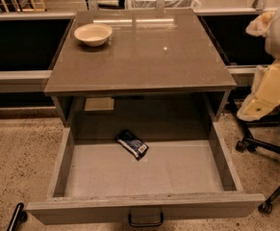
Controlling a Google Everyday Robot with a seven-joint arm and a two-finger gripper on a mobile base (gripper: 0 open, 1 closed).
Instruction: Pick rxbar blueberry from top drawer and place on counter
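Well left of the right-edge gripper (pixel 256 108) (state indiscernible), the rxbar blueberry (pixel 132 144) lies in the open top drawer (pixel 178 173).

dark rxbar blueberry (pixel 132 144) lying flat, angled, in open top drawer (pixel 144 177)

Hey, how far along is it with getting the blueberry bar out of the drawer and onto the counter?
Done: the top drawer stands open. In hand: nothing; the gripper hangs at the right, beside the counter. Left: the rxbar blueberry lies on the drawer floor, to be picked and placed.
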